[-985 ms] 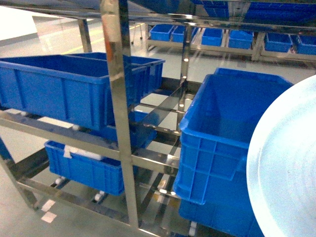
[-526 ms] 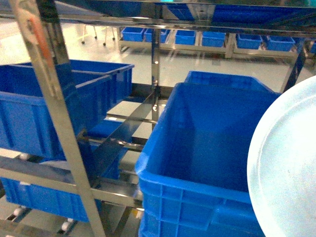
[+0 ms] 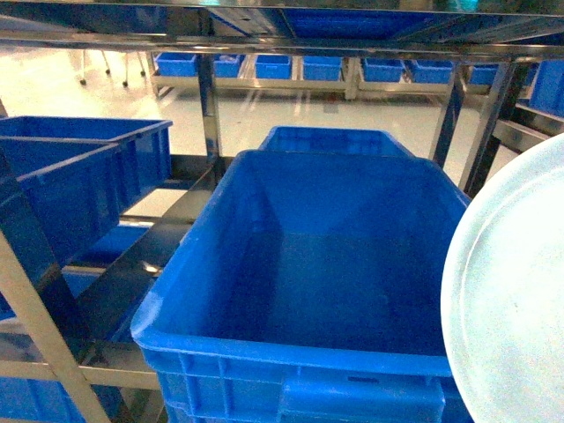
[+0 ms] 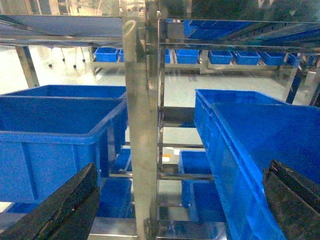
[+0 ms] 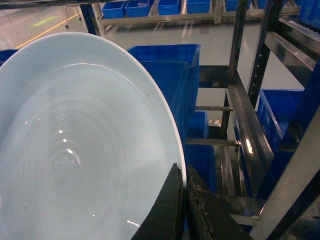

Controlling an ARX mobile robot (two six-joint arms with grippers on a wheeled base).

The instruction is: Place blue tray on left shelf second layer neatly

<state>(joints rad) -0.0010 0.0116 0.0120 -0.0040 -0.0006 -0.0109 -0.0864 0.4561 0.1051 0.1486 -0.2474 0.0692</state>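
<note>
Blue tray point(image 5: 75, 145) rim pinched by right claw point(image 5: 186, 200), wrist view only.

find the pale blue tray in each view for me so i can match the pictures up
Head: the tray fills the lower right corner, cut off by the frame's edge, beside the big blue crate.
Left wrist: not in view.
Right wrist: the tray fills the left half, its rim pinched in the right gripper at the bottom.
Shared landmark: that deep blue crate, seen just behind the tray.
</note>
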